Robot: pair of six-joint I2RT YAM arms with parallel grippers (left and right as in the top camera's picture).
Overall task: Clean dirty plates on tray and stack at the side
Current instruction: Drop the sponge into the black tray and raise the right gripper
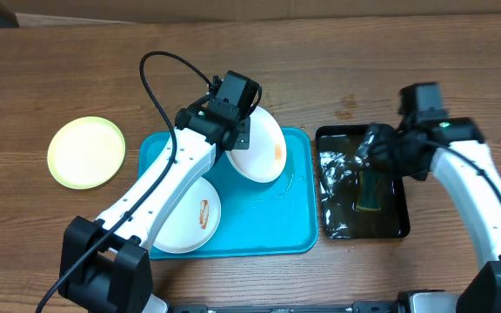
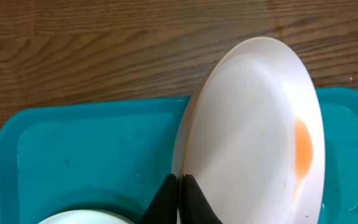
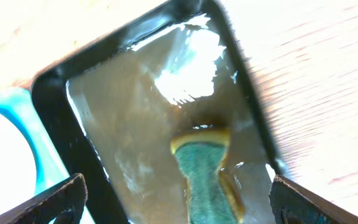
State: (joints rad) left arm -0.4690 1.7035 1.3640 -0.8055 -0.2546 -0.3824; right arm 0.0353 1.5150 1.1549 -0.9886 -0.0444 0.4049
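- turquoise tray [image 1: 294, 228] is parked on desk [image 1: 59, 52], smeared white plate [image 1: 190, 219] laid inside
- yellow-green plate [image 1: 85, 153] is set on desk
- tilted white plate [image 2: 253, 124] is clenched by left end effector [image 2: 179, 194] at tray's far edge
- right end effector [image 3: 176, 193] is spread open over sponge [image 3: 201, 171]

Sponge [image 3: 202, 177] end past the frame edge (right wrist view); front white plate [image 1: 190, 228] partly under left arm [image 1: 163, 178].
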